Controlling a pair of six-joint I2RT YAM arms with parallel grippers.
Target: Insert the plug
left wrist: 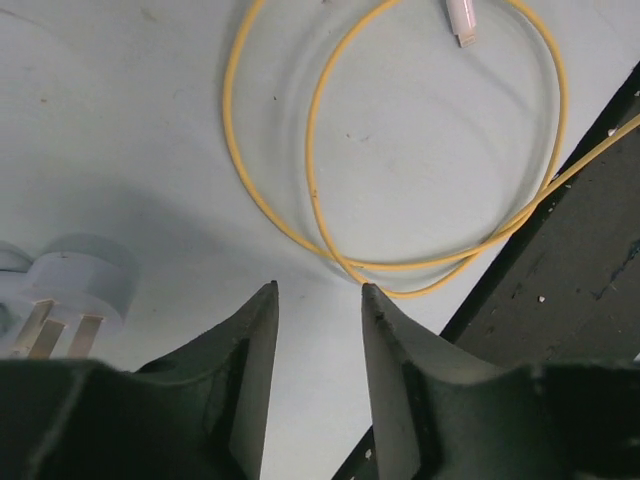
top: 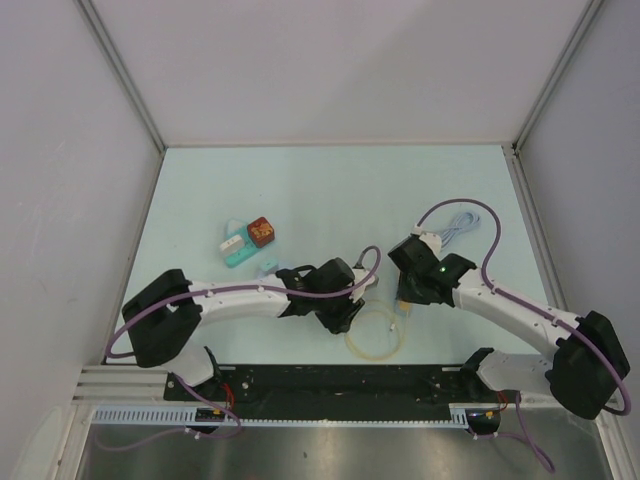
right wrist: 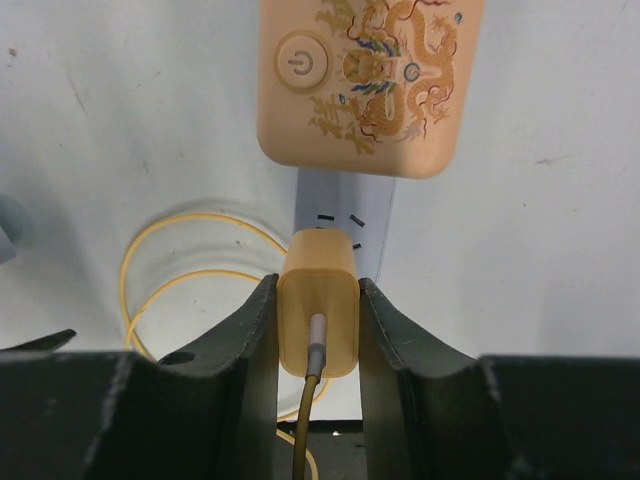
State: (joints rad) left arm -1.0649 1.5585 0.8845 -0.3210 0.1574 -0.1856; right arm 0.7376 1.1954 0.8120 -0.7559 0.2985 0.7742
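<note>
My right gripper (right wrist: 318,282) is shut on the plug (right wrist: 318,310), a yellow block with a cable running out of its back. The plug's front end sits against the white socket face (right wrist: 340,205) of a power strip, just below a pair of slots. Its prongs are hidden. The strip's peach end (right wrist: 365,80) carries a dragon pattern and a power button. In the top view the right gripper (top: 408,290) is right of the table's middle. My left gripper (left wrist: 318,290) is open and empty, just above the table beside a coiled yellow cable (left wrist: 315,180).
A white plug with bare prongs (left wrist: 75,285) lies left of the left gripper. Teal-and-white (top: 238,248) and red-brown (top: 262,231) adapters lie at mid-left. A lavender cord (top: 460,225) lies behind the right arm. The black rail (left wrist: 580,270) borders the near edge.
</note>
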